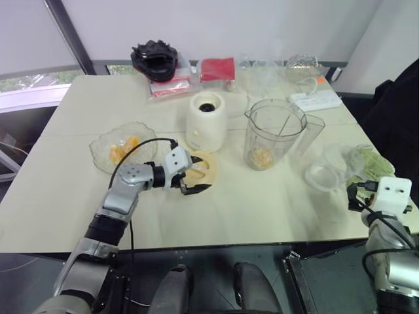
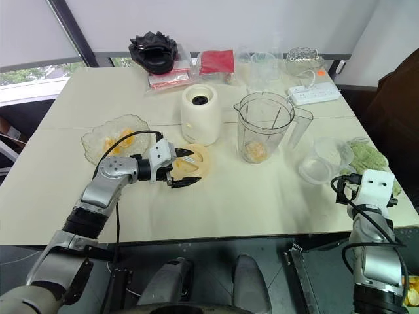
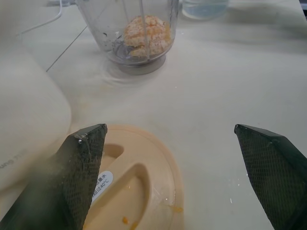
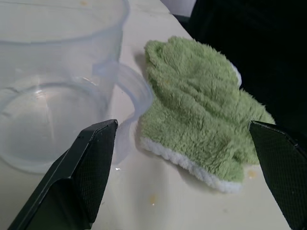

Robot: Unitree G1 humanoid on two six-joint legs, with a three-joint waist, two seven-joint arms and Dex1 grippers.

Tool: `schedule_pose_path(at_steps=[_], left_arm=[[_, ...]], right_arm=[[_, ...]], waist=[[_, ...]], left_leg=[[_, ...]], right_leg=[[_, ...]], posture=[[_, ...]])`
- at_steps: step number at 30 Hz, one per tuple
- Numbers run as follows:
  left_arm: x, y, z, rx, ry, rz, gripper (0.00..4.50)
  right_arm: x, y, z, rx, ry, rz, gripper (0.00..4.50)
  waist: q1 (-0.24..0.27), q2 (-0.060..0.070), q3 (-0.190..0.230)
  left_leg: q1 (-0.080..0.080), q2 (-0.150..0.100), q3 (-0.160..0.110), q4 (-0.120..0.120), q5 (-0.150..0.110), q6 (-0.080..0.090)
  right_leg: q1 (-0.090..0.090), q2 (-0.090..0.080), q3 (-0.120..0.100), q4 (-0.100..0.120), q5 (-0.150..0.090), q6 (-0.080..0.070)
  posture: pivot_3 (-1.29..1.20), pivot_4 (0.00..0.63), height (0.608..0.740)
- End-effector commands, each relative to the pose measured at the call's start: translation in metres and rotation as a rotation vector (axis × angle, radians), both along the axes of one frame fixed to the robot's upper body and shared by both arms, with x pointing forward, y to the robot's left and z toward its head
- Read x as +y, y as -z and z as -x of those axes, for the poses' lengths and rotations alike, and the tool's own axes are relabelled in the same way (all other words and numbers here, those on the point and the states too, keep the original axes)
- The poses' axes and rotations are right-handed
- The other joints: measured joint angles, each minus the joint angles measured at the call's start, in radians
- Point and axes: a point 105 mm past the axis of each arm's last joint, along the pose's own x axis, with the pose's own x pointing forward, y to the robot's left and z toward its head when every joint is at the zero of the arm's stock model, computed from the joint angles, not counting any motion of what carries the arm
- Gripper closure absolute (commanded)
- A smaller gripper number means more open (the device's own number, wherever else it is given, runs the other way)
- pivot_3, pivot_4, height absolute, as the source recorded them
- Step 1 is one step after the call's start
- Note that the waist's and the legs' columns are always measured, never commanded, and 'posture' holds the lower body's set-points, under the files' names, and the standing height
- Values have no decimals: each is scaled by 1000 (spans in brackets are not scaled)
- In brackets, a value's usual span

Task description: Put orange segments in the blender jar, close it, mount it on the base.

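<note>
Tabletop with blender parts. The left gripper (image 3: 180, 177) hangs over a flat cream round lid (image 1: 204, 169), its two black fingers spread wide and holding nothing; one finger (image 3: 81, 177) overlaps the lid's edge. A small white sticker (image 3: 102, 181) on the lid carries print too small to read beyond a temperature-like mark. The base (image 1: 207, 122), a cream-white rounded unit with a black socket on top, stands just beyond this gripper, close beside the lid. A faint grey word on its wall in the left wrist view is illegible.

The blender jar (image 1: 275, 134), clear and uncovered, stands off the base, ahead of the left gripper and toward the right arm's side. Orange segments (image 3: 146, 34) lie at its bottom against the blade hub. More orange pieces (image 1: 123, 150) sit in a scalloped glass dish (image 1: 98, 152) on the outer side of the left arm.

The right gripper (image 4: 184, 172), likewise spread wide and empty, is at the table's right edge. Just ahead of it lie a round clear plastic tub (image 4: 53, 110), with no contents visible, and a green fluffy cloth (image 4: 196, 120) touching the tub's rim.
</note>
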Motion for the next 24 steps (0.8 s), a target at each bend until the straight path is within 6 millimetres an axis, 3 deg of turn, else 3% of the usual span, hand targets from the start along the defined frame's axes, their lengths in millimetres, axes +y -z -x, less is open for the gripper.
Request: schedule_pose_path(at_steps=[1, 21, 24], left_arm=[[-3, -10, 3, -54, 23, -6, 65], [1, -17, 0, -74, 1, -6, 65], [1, -16, 0, -74, 0, -8, 0]], right_arm=[[-9, -13, 0, -66, 48, 15, 0], [-13, -12, -22, -166, 124, -84, 0], [-12, -12, -23, -168, 122, -82, 1323]], waist=[[0, 0, 0], [-4, 1, 0], [-3, 1, 0]], left_leg=[[0, 0, 0, 0, 0, 0], [0, 0, 0, -1, 0, 0], [0, 0, 0, -1, 0, 0]], right_leg=[[0, 0, 0, 0, 0, 0], [0, 0, 0, 0, 0, -1], [-1, 0, 0, 0, 0, 0]], posture=[[0, 150, 740], [0, 150, 740], [0, 150, 740]])
